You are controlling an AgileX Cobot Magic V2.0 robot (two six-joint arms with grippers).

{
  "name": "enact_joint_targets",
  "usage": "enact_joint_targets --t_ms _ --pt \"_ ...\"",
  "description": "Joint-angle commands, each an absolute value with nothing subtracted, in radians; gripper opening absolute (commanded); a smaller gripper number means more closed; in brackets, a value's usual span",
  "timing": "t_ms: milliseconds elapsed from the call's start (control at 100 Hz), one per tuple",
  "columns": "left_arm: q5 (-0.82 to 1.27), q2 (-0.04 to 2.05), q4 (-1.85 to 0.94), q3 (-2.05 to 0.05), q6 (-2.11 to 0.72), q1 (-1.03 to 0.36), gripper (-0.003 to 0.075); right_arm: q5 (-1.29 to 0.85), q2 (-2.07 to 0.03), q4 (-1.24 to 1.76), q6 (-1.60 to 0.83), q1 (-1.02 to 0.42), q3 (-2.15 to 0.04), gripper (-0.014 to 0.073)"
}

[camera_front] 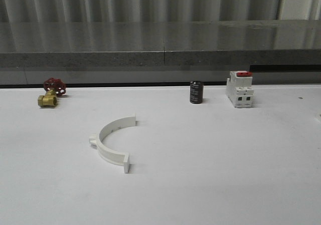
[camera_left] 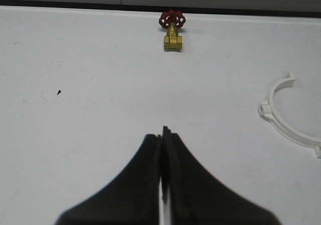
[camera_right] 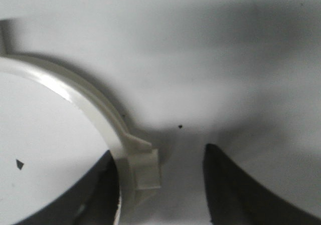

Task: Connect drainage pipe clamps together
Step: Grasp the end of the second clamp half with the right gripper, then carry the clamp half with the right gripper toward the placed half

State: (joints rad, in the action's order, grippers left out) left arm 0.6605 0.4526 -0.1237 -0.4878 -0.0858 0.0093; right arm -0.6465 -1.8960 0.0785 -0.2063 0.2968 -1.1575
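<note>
Grab stage for us. Right gripper (camera_right: 165,185) was spread around small outer tab of white plastic semicircular clamp half (camera_right: 85,109), not pinching yet. Left gripper (camera_left: 163,155) pressed together, empty; other white half-ring (camera_left: 286,115) lay off to its side. Next we'd need squeeze on tab, then line up flanges.

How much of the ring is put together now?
None of it looks joined yet. One white half-ring clamp lies alone on the table, both its ends free. In hand: the right gripper is open right at a second half-ring, its outer tab between the fingers, not yet squeezed. The left gripper is shut on nothing. Still left: gripping, bringing the halves together and connecting them.
</note>
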Motion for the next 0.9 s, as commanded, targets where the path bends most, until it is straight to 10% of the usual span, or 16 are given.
enact_joint_targets --t_ms 0,190,530,890 --pt "0.582 0.457 -0.139 -0.514 -0.086 0.011 -0.0021 -0.628 -1.852 0.092 -0.215 0.3 -1.184 0.0191" --pt "0.582 0.457 -0.139 -0.514 -0.086 0.011 -0.0021 -0.642 -1.852 0.1 -0.212 0.3 -1.184 -0.0036" --pt "0.582 0.457 -0.139 -0.514 -0.086 0.011 -0.0021 -0.739 -1.82 0.24 -0.133 0.221 -1.242 -0.0035" --pt "0.582 0.457 -0.139 -0.514 -0.086 0.011 -0.0021 -0.676 -1.738 0.012 0.354 -0.253 -1.261 -0.0035"
